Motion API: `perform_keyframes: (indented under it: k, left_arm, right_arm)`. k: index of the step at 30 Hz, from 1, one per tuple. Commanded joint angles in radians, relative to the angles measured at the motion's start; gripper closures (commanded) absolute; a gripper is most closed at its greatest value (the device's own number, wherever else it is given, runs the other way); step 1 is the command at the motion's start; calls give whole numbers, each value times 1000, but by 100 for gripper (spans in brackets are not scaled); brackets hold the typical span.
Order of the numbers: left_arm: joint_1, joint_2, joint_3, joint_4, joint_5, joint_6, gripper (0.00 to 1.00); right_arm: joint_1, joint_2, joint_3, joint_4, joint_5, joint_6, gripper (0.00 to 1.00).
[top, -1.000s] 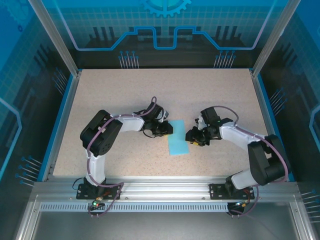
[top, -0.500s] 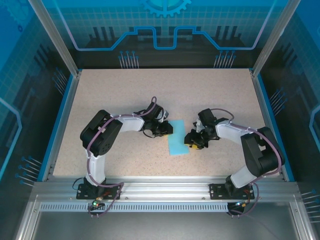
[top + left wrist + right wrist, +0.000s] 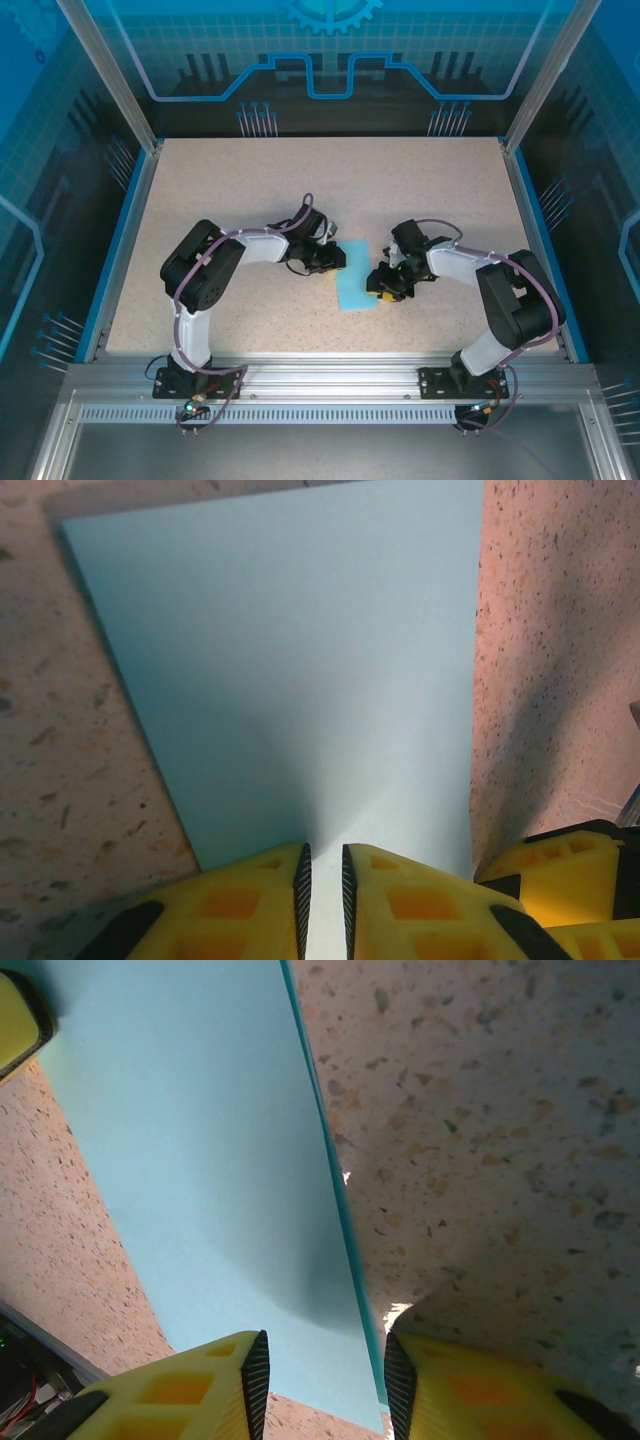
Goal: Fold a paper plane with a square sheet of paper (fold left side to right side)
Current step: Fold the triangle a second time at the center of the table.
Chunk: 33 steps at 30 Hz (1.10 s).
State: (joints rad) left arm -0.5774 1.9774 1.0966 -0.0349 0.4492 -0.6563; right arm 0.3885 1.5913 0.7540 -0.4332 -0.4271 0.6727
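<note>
R claw (image 3: 379, 288) moved in; paper (image 3: 355, 284) narrow flat cyan rectangle.

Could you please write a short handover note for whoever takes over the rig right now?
Left gripper: fingers nearly together, tips on the left side of the paper; I cannot tell whether they pinch it.
Right gripper: fingers apart, straddling the paper's right edge, not clamped.
Paper: a narrow rectangle lying on the table between the two grippers.
Done: it looks folded in half once, left over right.
Left: probably pressing the crease, then every later fold.
</note>
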Motion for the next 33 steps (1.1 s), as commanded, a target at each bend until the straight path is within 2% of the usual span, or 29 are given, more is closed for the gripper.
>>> perform_keyframes:
  k: [1,14,19,27,33]
  left_arm:
    - [-12,9,-29,-34,-8,-5,79]
    - [-14,-10,-30,-25,-3,5,77]
    - [-15,-59,-37,-10,1,32,69]
    - [-14,-250,-81,-6,-44,118,42]
    - [-36,-435,-192,-11,-94,203,34]
  right_arm:
    - [38,-6,0,43,-36,7,62]
    - [26,-31,3,67,-37,7,62]
    - [6,-33,-5,111,-83,31,61]
    - [-22,-23,17,140,-121,47,62]
    - [-42,15,86,113,-131,22,62]
